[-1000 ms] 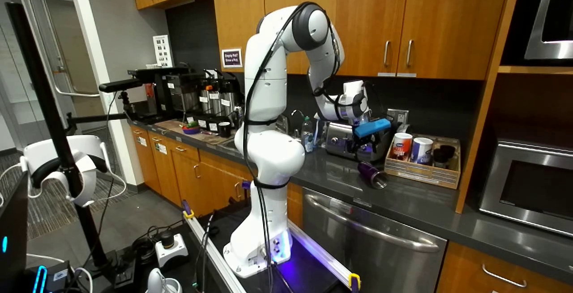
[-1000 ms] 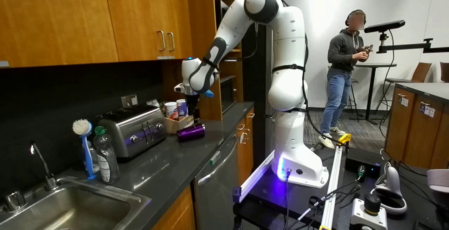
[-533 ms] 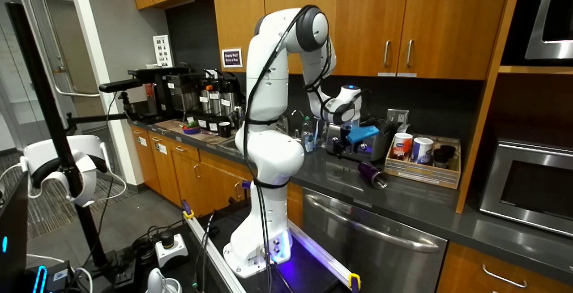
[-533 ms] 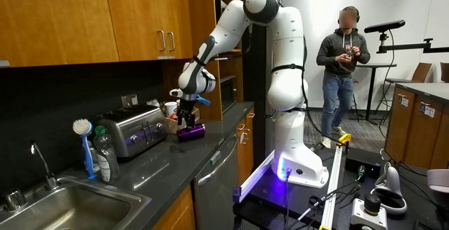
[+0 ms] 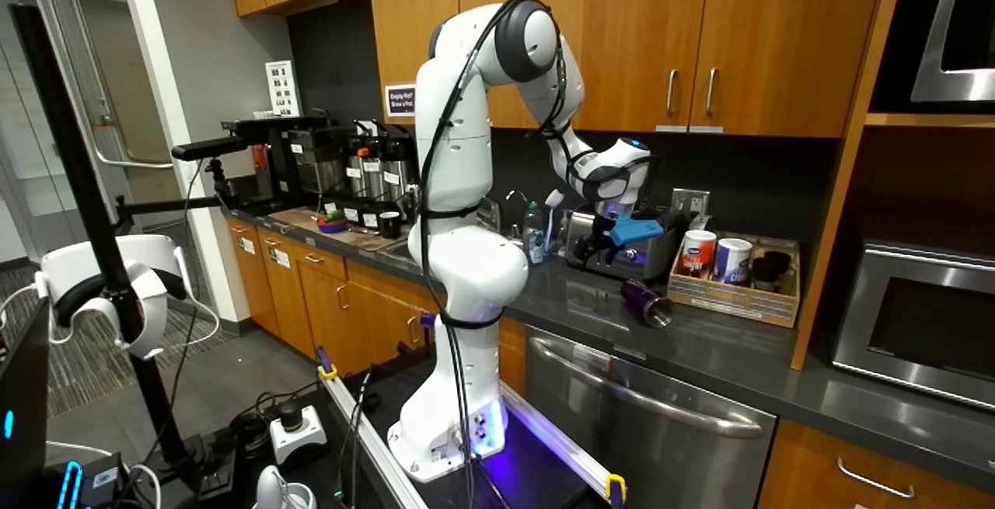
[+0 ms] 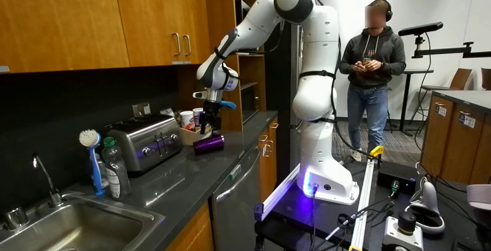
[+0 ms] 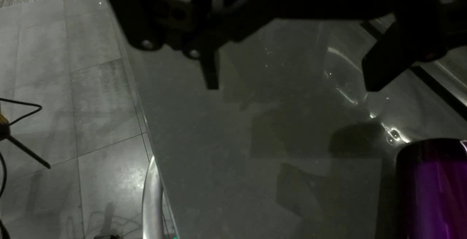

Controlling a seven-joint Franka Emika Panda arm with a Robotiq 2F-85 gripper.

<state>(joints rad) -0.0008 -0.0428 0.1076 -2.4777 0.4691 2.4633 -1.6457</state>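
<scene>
claw (image 7: 292,87) spread wide over counter (image 7: 204,140), purple tumbler (image 6: 209,144) on side nr toaster (image 6: 142,143), box (image 5: 729,306) w/ canisters (image 5: 697,254) just beside tumbler

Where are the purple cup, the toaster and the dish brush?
Purple cup (image 6: 209,145), in an exterior view: its side.
Toaster (image 6: 149,140), in an exterior view: its front.
Dish brush (image 6: 95,164), in an exterior view: its handle.

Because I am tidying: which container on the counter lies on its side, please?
The purple tumbler near the toaster; both canisters and the green-capped bottle stand upright.
</scene>
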